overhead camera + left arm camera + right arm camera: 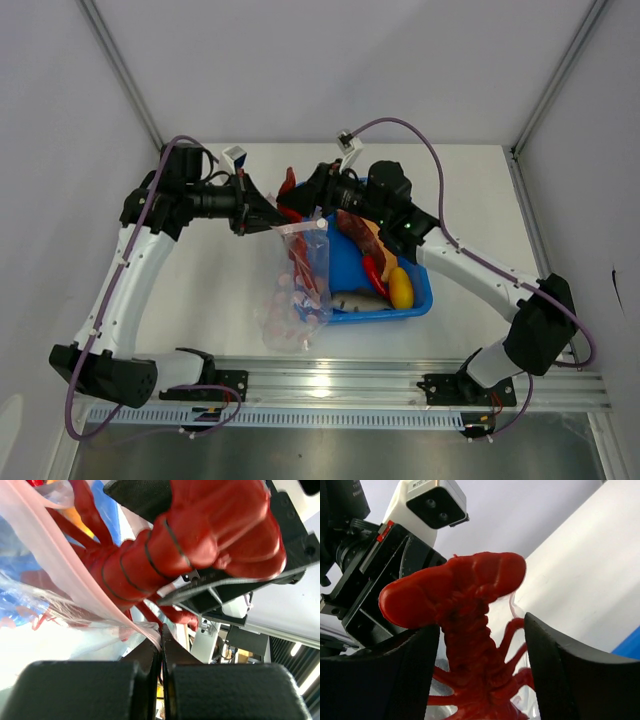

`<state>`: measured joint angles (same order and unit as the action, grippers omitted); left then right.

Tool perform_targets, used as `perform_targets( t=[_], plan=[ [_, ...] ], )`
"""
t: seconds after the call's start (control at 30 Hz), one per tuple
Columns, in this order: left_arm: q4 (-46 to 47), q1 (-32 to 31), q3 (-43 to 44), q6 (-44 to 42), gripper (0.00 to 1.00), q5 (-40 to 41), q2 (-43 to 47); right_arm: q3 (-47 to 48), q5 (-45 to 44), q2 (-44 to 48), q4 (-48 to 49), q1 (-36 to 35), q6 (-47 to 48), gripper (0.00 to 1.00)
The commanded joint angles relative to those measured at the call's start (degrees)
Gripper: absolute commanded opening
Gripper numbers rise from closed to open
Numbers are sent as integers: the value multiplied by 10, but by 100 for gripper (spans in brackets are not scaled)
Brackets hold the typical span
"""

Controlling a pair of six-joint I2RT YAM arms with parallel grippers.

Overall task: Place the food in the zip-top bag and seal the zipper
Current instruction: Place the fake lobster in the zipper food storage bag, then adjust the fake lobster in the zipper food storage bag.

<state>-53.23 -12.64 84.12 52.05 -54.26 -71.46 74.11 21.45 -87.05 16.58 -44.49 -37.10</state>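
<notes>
The zip-top bag (300, 290) hangs clear and crinkly over the table, with reddish pieces showing through it. My left gripper (262, 215) (162, 635) is shut on the pink zipper strip (75, 570) at the bag's mouth. A red toy lobster (288, 185) (200, 535) (465, 605) stands tail-up in the mouth. My right gripper (312, 195) (482, 645) straddles it with jaws open, a gap showing on the right side. More food lies in the blue tub (418, 303): brown steak (360, 232), red chili (375, 270), yellow pepper (401, 287), grey fish (358, 300).
The blue tub sits right of the bag, under the right arm. The left wrist's camera housing (432, 502) is close behind the lobster. White walls enclose the table on three sides, and a metal rail (330, 385) runs along the near edge.
</notes>
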Motion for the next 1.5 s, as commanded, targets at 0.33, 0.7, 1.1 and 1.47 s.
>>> perform_targets(
  t=[0.33, 0.7, 1.1, 1.47],
  plan=[
    [2, 6, 10, -19, 1, -31, 5, 140, -68, 6, -215, 7, 73, 86],
    [-29, 7, 14, -55, 1, -26, 4, 214, -63, 22, -290, 57, 71, 92],
    [-68, 7, 38, -99, 1, -26, -3, 201, 12, 1, -440, 141, 55, 47],
    [-104, 7, 31, -136, 1, -5, -3, 166, 183, 29, -349, 116, 78, 73]
  ],
)
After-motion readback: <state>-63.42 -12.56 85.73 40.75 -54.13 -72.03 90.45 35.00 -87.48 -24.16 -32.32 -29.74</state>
